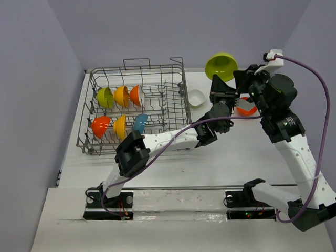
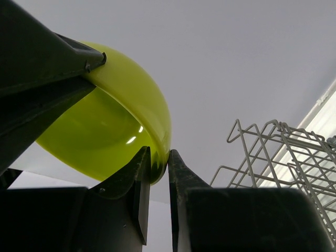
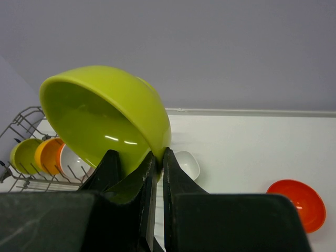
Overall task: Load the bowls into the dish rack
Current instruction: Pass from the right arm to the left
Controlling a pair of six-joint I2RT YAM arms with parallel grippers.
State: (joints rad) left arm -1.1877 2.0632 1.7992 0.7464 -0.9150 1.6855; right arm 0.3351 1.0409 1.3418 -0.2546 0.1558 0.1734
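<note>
Right end effector (image 3: pixel 156 155) grips glossy lime green bowl (image 3: pixel 105 102)

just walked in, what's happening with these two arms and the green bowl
Both arms hold the green bowl by its rim, up in the air to the right of the dish rack in the top view. The right gripper and the left gripper are each shut on it, which looks like a handover. Six bowls already stand in the rack. A white bowl and a red bowl sit on the table, not yet loaded.
</note>
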